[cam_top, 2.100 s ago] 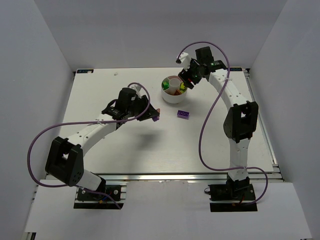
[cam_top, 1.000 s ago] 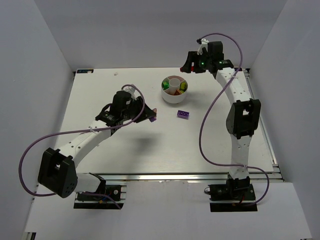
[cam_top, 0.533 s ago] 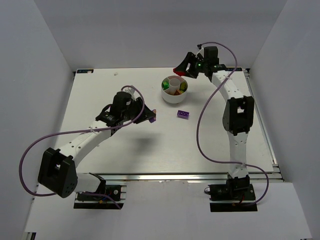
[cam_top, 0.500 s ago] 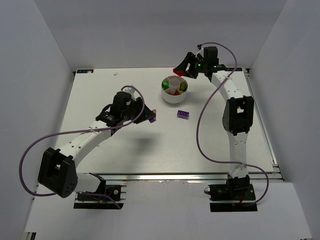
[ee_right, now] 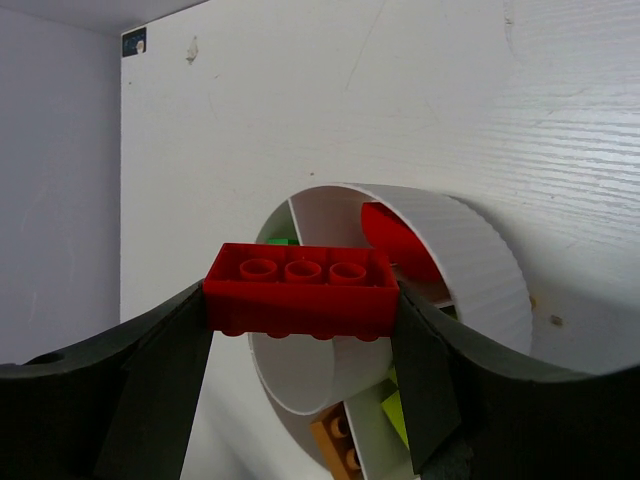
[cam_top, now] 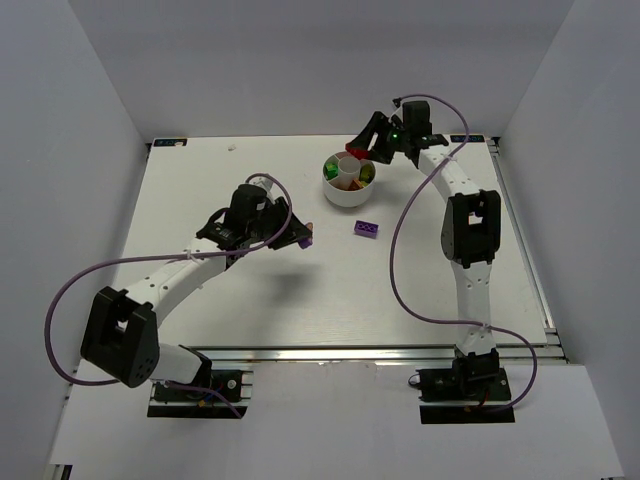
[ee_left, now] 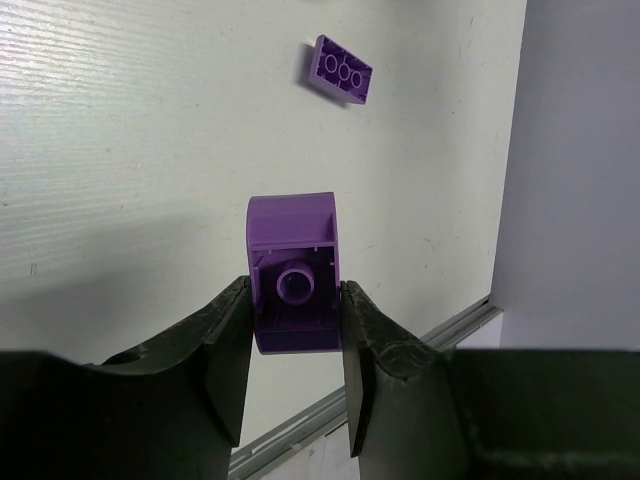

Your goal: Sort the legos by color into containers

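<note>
Red brick [ee_right: 300, 290], probably light, stiff and slick, is clamped by its ends in the right tool [ee_right: 302, 322] above the dish [ee_right: 480, 270]; the left tool [ee_left: 295, 302] clamps a purple brick [ee_left: 293, 262].

Light: bright and even, coming from above; the white walls [cam_top: 90, 90] and table [cam_top: 200, 200] look pale.
Shadows: a soft grey patch on the table just behind the left gripper [cam_top: 302, 238]; a thin one at the edge of the flat purple brick [ee_left: 338, 70] ahead of it.
Glare: the table beyond the right gripper [ee_right: 300, 300] looks washed out.
Blur: each gripper's own fingers [ee_left: 225, 340] look dark and fuzzy; the curved purple brick [ee_left: 293, 275] and the red brick [ee_right: 300, 280] between them look sharp.
</note>
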